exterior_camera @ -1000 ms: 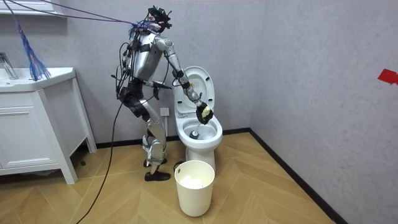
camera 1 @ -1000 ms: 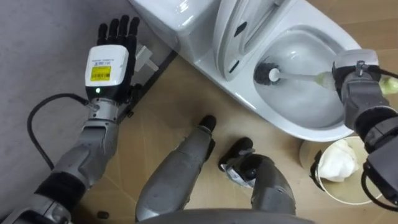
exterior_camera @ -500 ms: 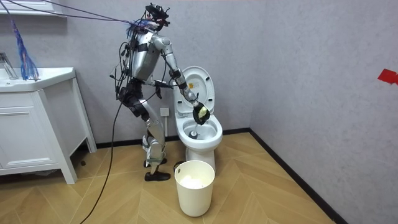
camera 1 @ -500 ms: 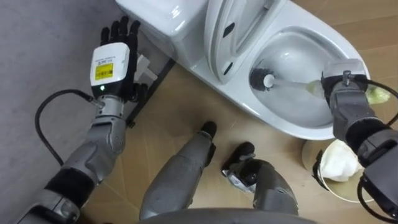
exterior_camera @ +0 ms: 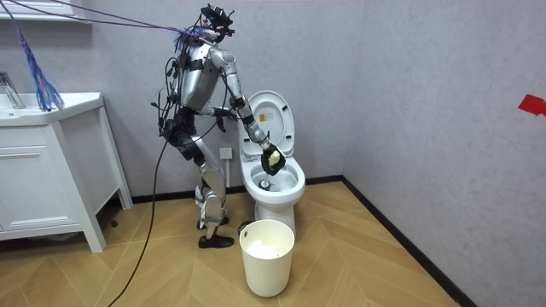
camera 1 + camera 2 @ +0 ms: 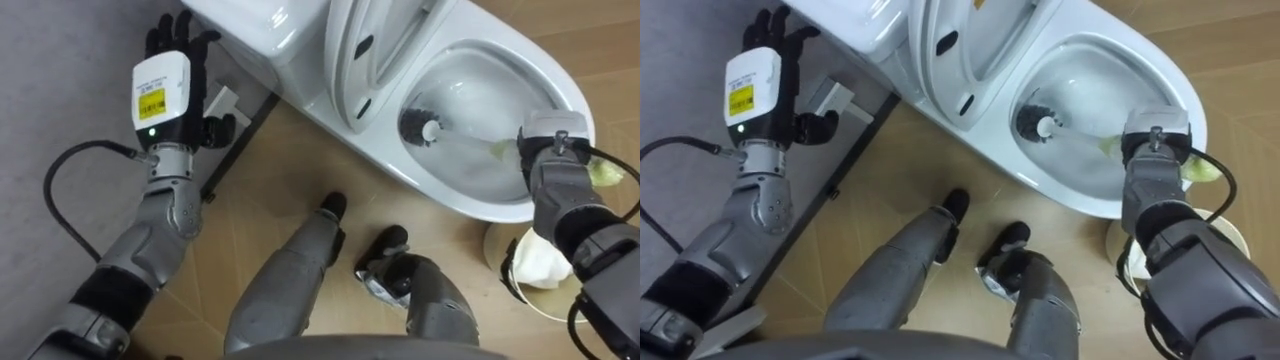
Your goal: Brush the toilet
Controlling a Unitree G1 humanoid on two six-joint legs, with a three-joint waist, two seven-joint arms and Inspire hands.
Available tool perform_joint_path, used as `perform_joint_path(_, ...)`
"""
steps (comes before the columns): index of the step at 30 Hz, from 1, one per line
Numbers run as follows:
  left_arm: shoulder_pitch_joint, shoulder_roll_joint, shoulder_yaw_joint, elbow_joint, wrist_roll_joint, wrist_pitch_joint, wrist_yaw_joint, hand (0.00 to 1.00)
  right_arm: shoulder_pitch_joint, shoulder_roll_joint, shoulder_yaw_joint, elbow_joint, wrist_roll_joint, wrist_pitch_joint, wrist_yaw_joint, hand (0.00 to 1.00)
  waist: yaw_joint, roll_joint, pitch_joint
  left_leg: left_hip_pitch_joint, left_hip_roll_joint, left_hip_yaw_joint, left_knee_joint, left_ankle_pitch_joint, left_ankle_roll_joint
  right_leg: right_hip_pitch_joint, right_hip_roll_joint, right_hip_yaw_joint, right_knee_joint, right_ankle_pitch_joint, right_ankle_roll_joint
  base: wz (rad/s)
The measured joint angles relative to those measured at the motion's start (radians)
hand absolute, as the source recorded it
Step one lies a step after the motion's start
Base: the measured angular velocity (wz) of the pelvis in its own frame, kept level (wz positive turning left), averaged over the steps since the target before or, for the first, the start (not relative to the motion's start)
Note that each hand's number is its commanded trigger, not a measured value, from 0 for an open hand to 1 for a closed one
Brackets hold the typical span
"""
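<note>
While your right hand [image 6: 549,152] grips the toilet brush [image 6: 421,126], its head sits in the toilet bowl [image 6: 470,80] | left hand [image 6: 165,85] spread open beside the tank [image 6: 250,25].

The toilet [image 6: 468,204] was white; the brush [image 6: 418,124] at the right hand [image 6: 550,152] showed black bristles and a yellow-green handle. White bin [image 6: 505,263] beside that hand, tan herringbone floor [image 6: 258,192].

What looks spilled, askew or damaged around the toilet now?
Nothing stands out. The toilet brush head sits inside the bowl, held by the right hand; the lid is up; the white bin stands upright nearby.
</note>
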Motion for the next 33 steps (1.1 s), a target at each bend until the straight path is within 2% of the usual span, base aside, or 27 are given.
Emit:
perform_joint_path(4,0.007,0.0,0.005,0.0,-0.042,-0.017,0.008,0.0,0.003,0.008,0.0,0.0,0.014,0.006,0.002,1.0,0.004,0.0,0.0002,0.013,0.007,-0.004,-0.01,-0.001,-0.002,0.021,0.015,-0.004,-0.028,0.005,0.001,0.01)
perform_joint_path(10,0.027,0.0,0.041,-0.017,-0.042,-0.031,0.014,0.0,0.004,0.015,0.0,0.001,0.014,0.007,-0.005,1.0,0.012,0.003,0.0022,0.022,0.019,-0.007,-0.015,-0.007,-0.01,0.039,0.032,-0.006,-0.058,0.01,-0.005,-0.02)
perform_joint_path(16,0.041,-0.002,0.088,-0.059,-0.043,-0.052,0.026,0.0,0.007,0.017,0.001,0.019,0.046,0.007,-0.025,1.0,0.032,0.008,0.0044,0.026,0.026,-0.003,-0.017,-0.012,-0.015,0.041,0.038,-0.004,-0.06,0.007,-0.01,0.0)
perform_joint_path(20,0.044,-0.002,0.095,-0.065,-0.043,-0.063,0.048,0.0,0.007,0.017,0.0,0.031,0.057,0.007,-0.036,1.0,0.041,0.009,0.0044,0.026,0.028,-0.003,-0.017,-0.013,-0.018,0.041,0.039,-0.004,-0.059,0.004,-0.012,0.0)
perform_joint_path(25,0.064,-0.008,0.113,-0.066,-0.043,-0.092,0.071,0.0,0.007,0.017,-0.001,0.031,0.057,0.007,-0.038,1.0,0.045,0.009,0.0042,0.029,0.029,0.0,-0.022,-0.013,-0.018,0.041,0.04,-0.001,-0.062,0.004,-0.013,0.0)
perform_joint_path(33,0.081,-0.008,0.123,-0.098,-0.043,-0.105,0.085,0.0,0.007,0.008,-0.001,0.031,0.043,0.007,-0.03,1.0,0.065,0.009,0.0038,0.042,0.029,0.0,-0.034,-0.014,-0.019,0.054,0.042,0.002,-0.072,0.005,-0.012,0.01)
